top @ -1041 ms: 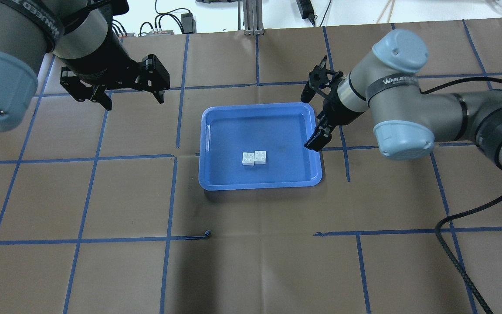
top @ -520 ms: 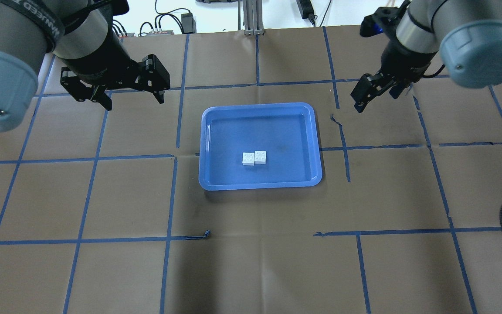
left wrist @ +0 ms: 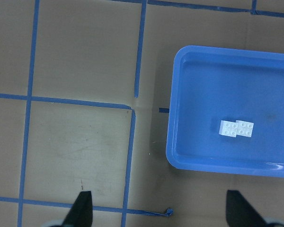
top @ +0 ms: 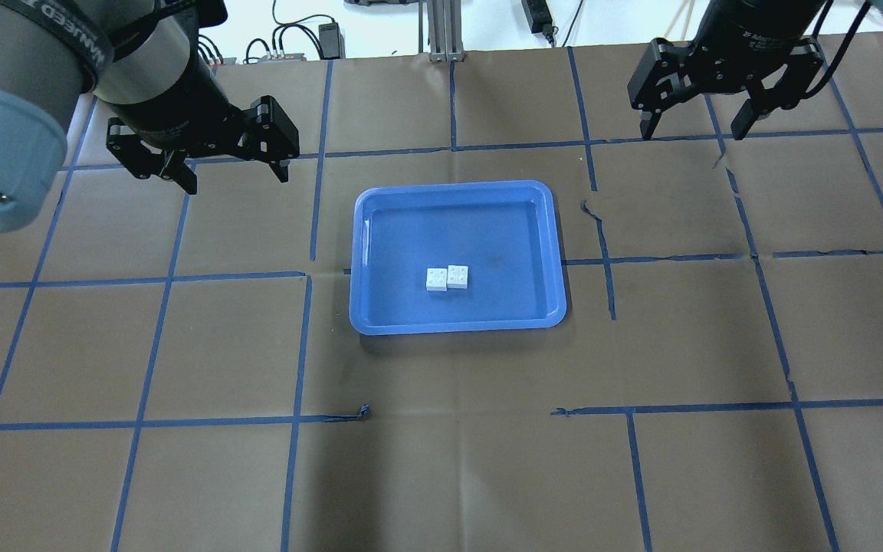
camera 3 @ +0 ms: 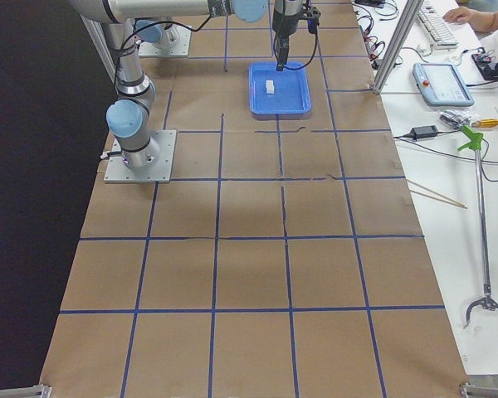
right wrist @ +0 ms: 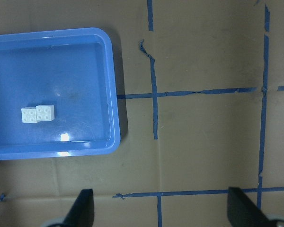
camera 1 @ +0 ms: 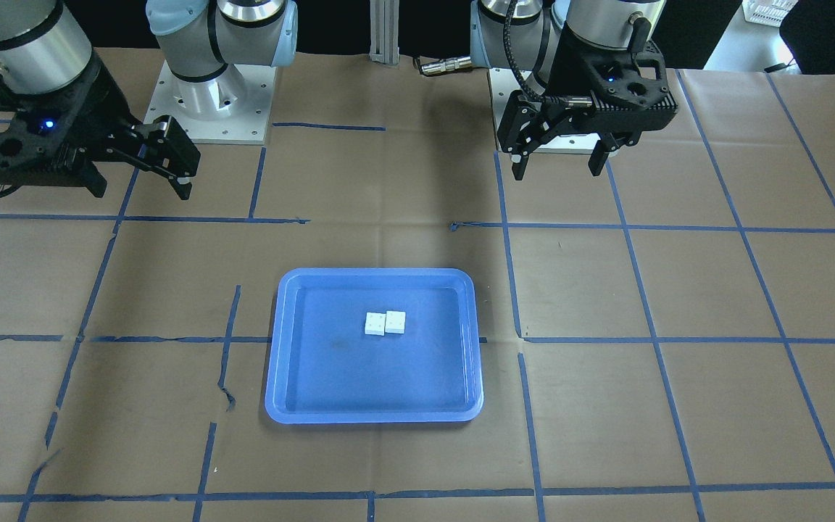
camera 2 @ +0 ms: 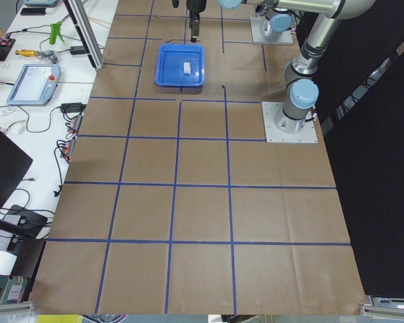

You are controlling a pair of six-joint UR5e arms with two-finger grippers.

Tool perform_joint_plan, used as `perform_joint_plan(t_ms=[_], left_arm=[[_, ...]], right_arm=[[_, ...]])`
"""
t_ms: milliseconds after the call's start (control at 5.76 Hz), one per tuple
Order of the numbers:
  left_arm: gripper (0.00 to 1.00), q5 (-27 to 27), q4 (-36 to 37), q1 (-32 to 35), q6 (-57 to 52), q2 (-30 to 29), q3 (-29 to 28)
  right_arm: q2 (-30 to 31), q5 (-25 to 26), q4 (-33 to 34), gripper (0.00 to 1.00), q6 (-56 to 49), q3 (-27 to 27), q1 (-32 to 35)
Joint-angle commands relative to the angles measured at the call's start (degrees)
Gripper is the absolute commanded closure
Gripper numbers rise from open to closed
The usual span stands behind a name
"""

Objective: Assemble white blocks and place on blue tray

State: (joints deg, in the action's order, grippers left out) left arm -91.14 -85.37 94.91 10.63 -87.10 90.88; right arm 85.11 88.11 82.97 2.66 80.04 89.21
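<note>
**Two-arm rig with tray.** The two white blocks (top: 447, 277) are shown touching, side by side and slightly offset, on the floor of the tray (top: 457, 187), near its middle. The tray is laid flat on the counter (top: 181, 345), which is marked with a grid of blue tape (top: 104, 281). The left claw (top: 236, 180) is held above the counter beyond the tray's far left corner, spread wide and empty. The right claw (top: 696, 132) is held well apart from the tray, beyond its far right corner, likewise spread and empty.
</note>
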Motion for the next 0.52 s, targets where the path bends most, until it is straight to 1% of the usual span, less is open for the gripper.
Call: perform_joint_plan(t_ms=[0,347], left_arm=[[0.01,0.0,0.0,0.0,0.0,0.0,0.0],[0.01,0.0,0.0,0.0,0.0,0.0,0.0]], right_arm=[[-0.4,0.3,-0.9,0.0,3.0,0.3,0.4],[0.0,-0.1,-1.1,0.0,2.1,0.3,-3.3]])
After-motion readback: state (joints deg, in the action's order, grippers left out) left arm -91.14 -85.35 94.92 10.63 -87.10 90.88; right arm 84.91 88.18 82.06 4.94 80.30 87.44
